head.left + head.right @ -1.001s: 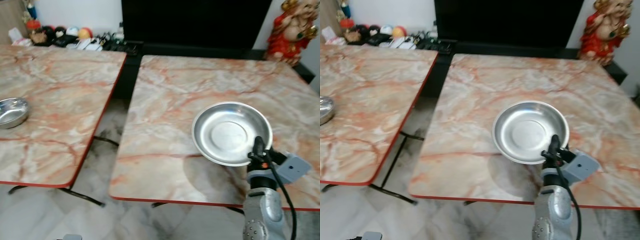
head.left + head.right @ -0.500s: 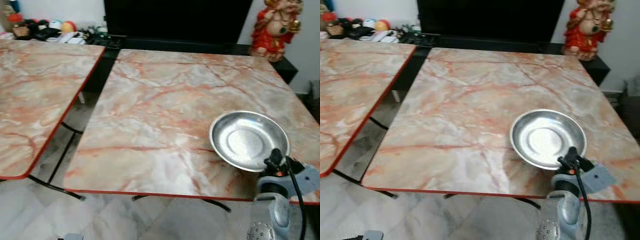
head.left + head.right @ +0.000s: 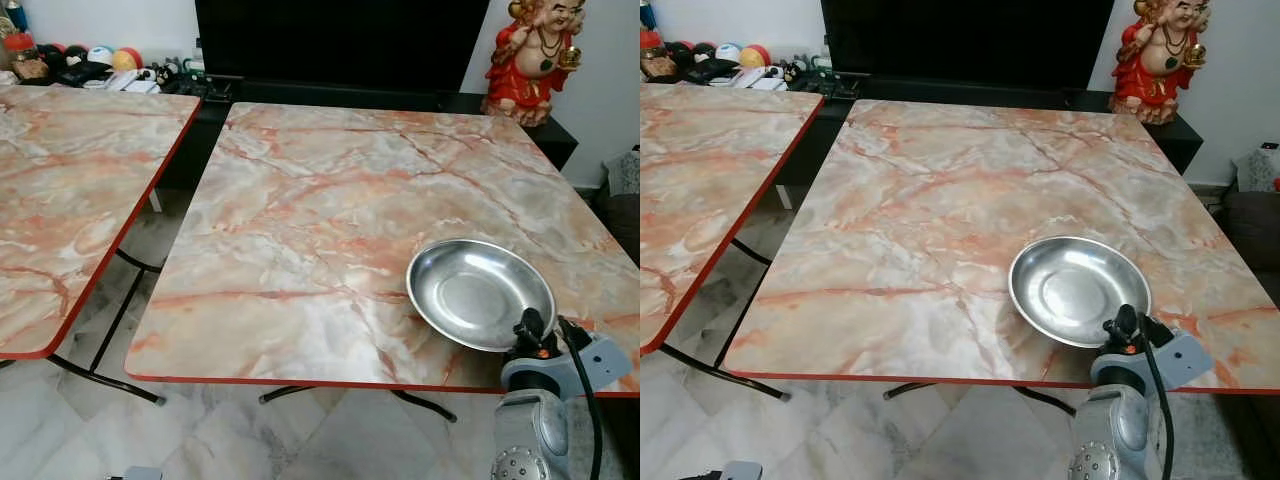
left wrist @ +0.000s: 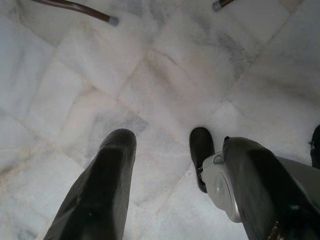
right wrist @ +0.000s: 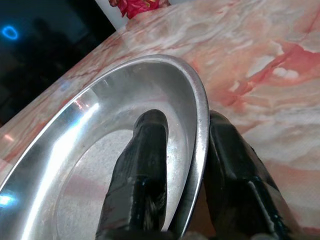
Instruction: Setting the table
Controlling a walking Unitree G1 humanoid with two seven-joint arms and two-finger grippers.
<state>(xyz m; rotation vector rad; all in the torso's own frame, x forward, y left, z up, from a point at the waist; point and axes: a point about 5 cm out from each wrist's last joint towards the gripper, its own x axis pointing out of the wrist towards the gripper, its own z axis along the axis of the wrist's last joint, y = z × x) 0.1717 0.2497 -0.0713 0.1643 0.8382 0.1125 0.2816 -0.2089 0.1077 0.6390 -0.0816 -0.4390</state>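
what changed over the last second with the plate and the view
The camera swung right: the left table slid mostly out of frame, taking its small steel bowl out of sight, and the right table now sits central. The steel plate stayed pinched by its near rim in the right tool, still over the table's near right part. The left tool hangs open over the floor.

Steel plate [image 3: 478,292] sits at the near right corner of the right table [image 3: 330,200], second table [image 3: 70,180] off left.
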